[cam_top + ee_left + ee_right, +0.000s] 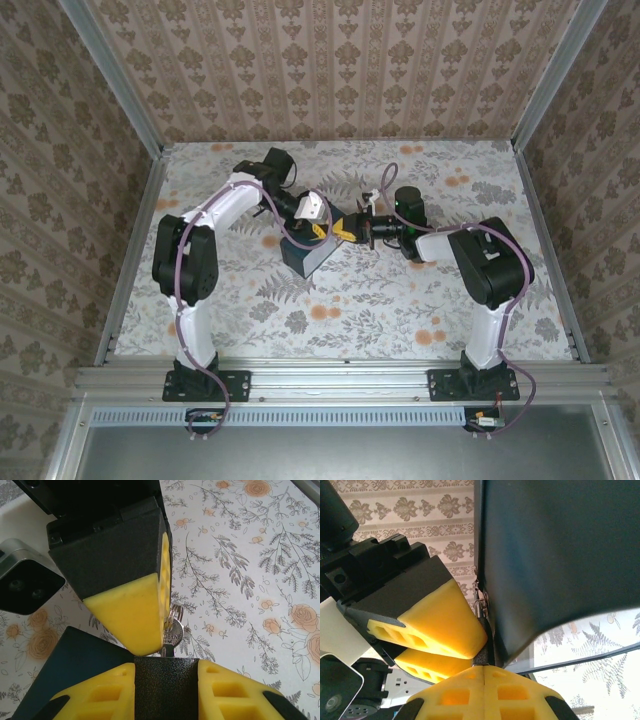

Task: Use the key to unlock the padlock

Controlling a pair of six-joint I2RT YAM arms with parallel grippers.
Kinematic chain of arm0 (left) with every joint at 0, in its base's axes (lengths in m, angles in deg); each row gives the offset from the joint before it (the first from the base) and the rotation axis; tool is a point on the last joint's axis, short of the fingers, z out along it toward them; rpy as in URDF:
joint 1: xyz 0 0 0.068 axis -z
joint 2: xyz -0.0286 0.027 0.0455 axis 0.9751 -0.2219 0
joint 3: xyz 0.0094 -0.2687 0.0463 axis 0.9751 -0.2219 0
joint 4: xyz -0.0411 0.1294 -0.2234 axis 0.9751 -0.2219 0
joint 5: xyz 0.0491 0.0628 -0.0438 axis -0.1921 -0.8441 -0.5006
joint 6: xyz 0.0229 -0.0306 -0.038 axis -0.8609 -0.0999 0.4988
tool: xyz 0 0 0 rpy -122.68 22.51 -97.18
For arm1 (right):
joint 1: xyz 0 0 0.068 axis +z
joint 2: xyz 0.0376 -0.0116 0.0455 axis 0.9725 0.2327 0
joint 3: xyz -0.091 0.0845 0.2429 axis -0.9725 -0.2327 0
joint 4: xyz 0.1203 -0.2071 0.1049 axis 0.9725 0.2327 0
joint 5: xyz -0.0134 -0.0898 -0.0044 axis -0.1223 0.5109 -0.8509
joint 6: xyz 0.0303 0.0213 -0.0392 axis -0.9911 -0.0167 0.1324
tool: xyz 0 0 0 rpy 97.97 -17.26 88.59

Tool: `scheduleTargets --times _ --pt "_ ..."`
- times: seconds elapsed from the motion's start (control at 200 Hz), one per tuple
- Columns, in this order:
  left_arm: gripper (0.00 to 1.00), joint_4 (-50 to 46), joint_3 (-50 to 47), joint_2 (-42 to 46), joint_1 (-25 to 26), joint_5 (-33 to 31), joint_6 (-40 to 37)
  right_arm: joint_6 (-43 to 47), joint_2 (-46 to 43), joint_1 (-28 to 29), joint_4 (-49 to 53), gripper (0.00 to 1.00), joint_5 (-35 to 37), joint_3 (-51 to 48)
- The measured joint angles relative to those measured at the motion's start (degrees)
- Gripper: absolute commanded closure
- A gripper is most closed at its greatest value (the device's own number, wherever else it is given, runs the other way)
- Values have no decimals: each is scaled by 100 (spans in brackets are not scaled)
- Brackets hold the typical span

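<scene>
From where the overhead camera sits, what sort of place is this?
Probably a robot test booth, not a home: damask wallpaper panels in aluminium framing, a floral tabletop, two arms bolted to a rail.

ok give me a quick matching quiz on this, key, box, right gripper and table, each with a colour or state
Things:
1. key
2. box
3. right gripper
4. table

Colour or state:
a. floral print
b. fingers shut
c. dark blue
d. metal ring through its head

Pairs: 1-d, 2-c, 3-b, 4-a
</scene>
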Motion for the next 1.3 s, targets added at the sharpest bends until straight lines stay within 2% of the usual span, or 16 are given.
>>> scheduleTargets --times 0.15,0.255,0.405,0.63,0.79,0.935,0.995,1.085,1.3 --pt "86 44 -9 0 -9 22 216 236 -219 79 352 98 343 -42" --pt "86 61 -9 0 -35 63 306 476 -411 160 658 76 621 -42" --pt "87 48 -11 0 17 164 302 1364 -1032 125 1810 67 839 -39" --pt "87 39 0 -39 79 212 280 3167 -1786 -203 3703 64 981 26" --pt "87 -197 256 -153 76 210 214 4920 -2321 -24 4651 65 1845 0" --pt "86 -669 664 -374 63 190 44 6384 -3080 345 4258 69 2977 -568" --pt "86 -846 831 -444 48 188 -28 7001 -3228 437 3779 65 3351 -883" --pt "86 -984 883 -450 37 184 -76 7908 -3154 535 3121 60 3698 -1224" --pt "86 -1123 885 -450 33 170 -116 9560 -2415 984 1853 61 4310 -1325"
